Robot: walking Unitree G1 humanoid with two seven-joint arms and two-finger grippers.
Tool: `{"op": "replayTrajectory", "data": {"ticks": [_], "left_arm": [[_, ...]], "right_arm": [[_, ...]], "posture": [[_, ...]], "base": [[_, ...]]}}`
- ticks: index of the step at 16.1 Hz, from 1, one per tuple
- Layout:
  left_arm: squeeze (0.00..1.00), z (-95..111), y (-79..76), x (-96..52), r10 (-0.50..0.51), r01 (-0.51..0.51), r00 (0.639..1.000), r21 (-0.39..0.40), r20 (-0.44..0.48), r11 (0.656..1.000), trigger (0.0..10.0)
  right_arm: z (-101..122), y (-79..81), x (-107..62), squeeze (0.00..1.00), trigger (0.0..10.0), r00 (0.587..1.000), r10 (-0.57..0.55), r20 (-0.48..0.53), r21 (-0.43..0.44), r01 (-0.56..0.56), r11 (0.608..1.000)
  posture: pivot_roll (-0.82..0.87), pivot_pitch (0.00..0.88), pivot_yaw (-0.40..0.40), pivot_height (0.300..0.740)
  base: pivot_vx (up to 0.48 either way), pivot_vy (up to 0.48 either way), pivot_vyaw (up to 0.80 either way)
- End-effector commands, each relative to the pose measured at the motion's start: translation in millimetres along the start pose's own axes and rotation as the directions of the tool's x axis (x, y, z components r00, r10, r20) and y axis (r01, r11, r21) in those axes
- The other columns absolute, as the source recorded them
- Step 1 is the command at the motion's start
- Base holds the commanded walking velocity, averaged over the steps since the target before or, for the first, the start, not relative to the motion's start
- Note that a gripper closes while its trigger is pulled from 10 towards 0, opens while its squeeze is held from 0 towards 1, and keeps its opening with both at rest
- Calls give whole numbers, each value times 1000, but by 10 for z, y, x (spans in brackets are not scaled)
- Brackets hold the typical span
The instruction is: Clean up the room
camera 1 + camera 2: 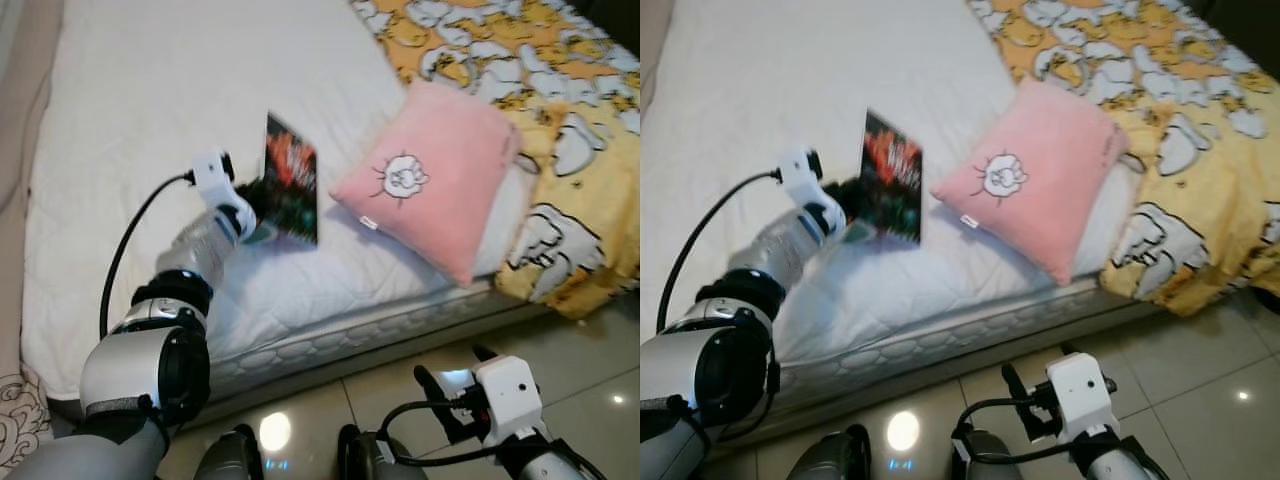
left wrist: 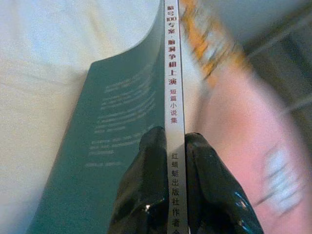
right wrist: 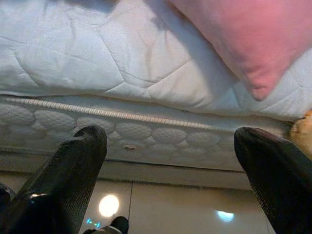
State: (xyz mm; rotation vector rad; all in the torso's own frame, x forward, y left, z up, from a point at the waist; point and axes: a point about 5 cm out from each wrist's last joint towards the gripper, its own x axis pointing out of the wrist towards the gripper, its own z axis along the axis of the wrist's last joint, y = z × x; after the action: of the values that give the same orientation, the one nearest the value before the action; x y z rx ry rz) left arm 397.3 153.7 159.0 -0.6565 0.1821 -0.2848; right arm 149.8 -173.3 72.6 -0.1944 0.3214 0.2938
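The left hand (image 1: 258,205) is clamped on the spine of a book (image 1: 291,180), holding it upright over the bed (image 1: 150,90), just beside the pillow (image 1: 430,180). The right hand (image 1: 455,385) hangs spread apart below the bed's edge. The book is lifted but not yet put away; the pillow lies askew.

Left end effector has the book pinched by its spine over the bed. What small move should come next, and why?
Probably lower the book and lay it flat on the bed. The left end effector is already shut on its spine, the book stands on edge beside the pink pillow, and the right end effector hangs open over the floor.
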Motion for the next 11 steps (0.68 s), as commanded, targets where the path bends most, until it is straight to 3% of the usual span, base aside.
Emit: {"op": "replayTrajectory", "data": {"ticks": [1, 3, 4, 5, 6, 8, 11], "left_arm": [[0, 233, -193, 41, -94, 100, 992, -73, 82, 992, 10000], [0, 407, -155, 17, -72, 104, 984, -197, 165, 975, 10000], [0, 490, 41, -50, 10, 47, 977, -264, 212, 963, 10000], [0, 439, 268, -135, 105, -51, 975, -261, 198, 964, 10000], [0, 350, 442, -213, 175, -137, 971, -218, 163, 966, 10000], [0, 74, 809, -435, 325, -325, 945, 6, 29, 946, 10000], [0, -47, 1068, -641, 437, -427, 899, 162, -27, 889, 10000]], "right_arm": [[-69, -16, -30, 0, 10000, 999, -3, -36, 0, 3, 1000], [-70, -21, -4, 0, 10000, 999, 2, -38, -1, -2, 1000], [-65, -26, 21, 0, 10000, 999, 9, -35, -4, -9, 1000], [-63, -28, 40, 0, 10000, 999, 13, -33, -7, -13, 1000], [-61, -28, 56, 0, 10000, 999, 15, -32, -8, -15, 1000], [-54, -35, 64, 0, 10000, 999, 17, -29, -10, -17, 1000], [10, 36, 43, 0, 10000, 997, 73, 20, 31, -74, 997]], "posture": [[-233, 204, -89, 740], [-226, 196, -93, 740], [-220, 192, -96, 740], [-219, 187, -98, 740], [-220, 187, -98, 740], [-220, 188, -101, 740], [-213, 199, -105, 740]], "base": [[0, 0, 0], [0, 0, 0], [0, 0, 0], [0, 0, 0], [0, 0, 0], [0, 0, 0], [0, 0, 0]]}}
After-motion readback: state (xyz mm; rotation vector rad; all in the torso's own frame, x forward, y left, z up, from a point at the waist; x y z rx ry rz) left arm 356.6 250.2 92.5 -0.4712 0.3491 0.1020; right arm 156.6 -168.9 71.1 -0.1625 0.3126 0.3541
